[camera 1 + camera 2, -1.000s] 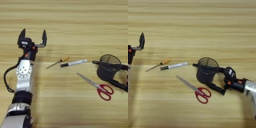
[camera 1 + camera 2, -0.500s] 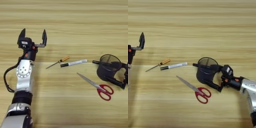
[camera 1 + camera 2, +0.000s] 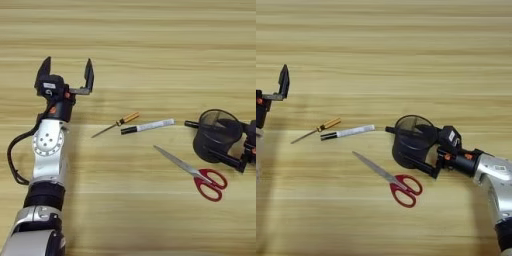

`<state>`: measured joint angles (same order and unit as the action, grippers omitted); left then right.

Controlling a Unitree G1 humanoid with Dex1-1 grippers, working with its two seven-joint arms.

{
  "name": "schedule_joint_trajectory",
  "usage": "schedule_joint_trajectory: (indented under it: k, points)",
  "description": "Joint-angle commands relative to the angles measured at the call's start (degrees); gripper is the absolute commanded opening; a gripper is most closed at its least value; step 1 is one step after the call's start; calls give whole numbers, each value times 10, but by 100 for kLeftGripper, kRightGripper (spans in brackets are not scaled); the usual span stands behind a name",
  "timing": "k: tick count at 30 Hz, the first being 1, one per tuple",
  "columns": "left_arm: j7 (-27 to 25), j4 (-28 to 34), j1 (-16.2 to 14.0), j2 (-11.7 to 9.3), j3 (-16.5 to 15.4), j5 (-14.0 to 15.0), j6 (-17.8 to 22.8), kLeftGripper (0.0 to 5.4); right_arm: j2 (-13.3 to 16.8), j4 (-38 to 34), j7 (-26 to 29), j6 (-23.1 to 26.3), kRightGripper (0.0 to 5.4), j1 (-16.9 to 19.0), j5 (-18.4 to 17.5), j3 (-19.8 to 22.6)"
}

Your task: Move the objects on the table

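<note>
My right gripper point(image 3: 408, 146) reaches in from the right and is shut on the black wire-mesh pen cup point(image 3: 417, 134), one finger on its far side and one on its near side. Left of the cup lie the white marker with a black cap point(image 3: 148, 126) and the small orange-handled screwdriver point(image 3: 122, 121), nearly end to end. The red-handled scissors point(image 3: 200, 175) lie just in front of the cup, blades pointing left. My left gripper point(image 3: 67, 65) stands open at the far left of the table point(image 3: 150, 50), holding nothing.
My left forearm point(image 3: 47, 150) lies along the left side of the table, with a black cable looping beside it. My right forearm point(image 3: 496, 175) comes in from the lower right corner.
My right arm has pushed a little to the left and its fingers have closed in on the pen cup, which has shifted slightly left. The left arm has not moved.
</note>
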<state>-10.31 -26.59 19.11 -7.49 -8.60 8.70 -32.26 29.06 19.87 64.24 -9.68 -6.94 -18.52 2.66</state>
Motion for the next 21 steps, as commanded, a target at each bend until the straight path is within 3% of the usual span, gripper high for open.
schedule_joint_trajectory:
  k: [1, 15, 21]
  points:
    - [1, 2, 0, 1, 3, -8, -3, 540, -1, -13, 0, -2, 469, -9, -3, -1]
    - [2, 3, 1, 4, 2, -10, -3, 540, -4, -51, -4, 6, 468, -6, -10, 0]
    - [3, 3, 2, 4, 2, -11, -3, 540, -9, -119, -7, 24, 468, 1, -25, -9]
